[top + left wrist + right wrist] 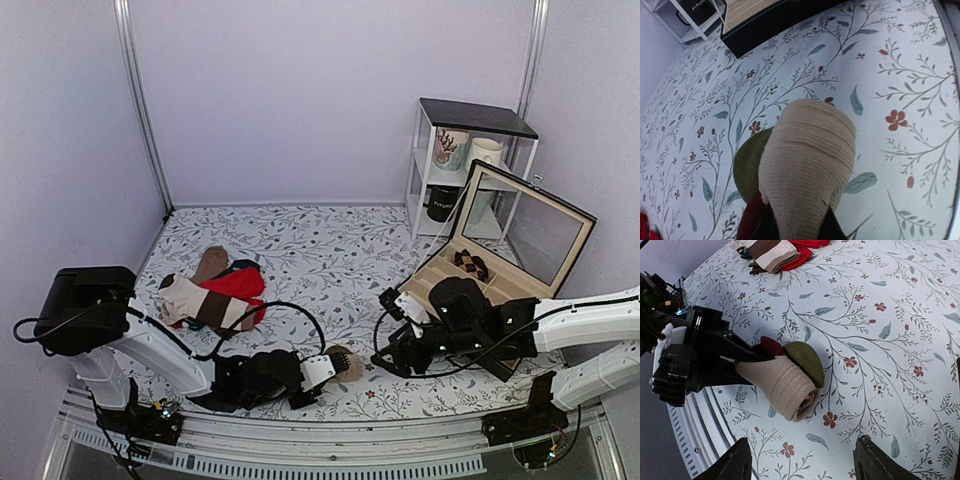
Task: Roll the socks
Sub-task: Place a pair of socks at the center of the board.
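The socks [345,364] are a tight tan roll with an olive cuff and a maroon patch showing at its side. The roll lies just over the flowered cloth near the front edge. My left gripper [322,372] is shut on its near end. In the left wrist view the roll [807,165] fills the middle, with the left gripper [797,227] clamped on it at the bottom. In the right wrist view the roll [782,385] points its coiled end to the lower right. My right gripper [802,460] is open and empty, a short way right of the roll [393,358].
A pile of other socks lies at the left: a red one [240,285] and a cream one with brown bands [200,300]. An open glass-lidded box [500,250] and a white shelf with mugs [465,160] stand at the right. A metal rail [330,440] runs along the front edge.
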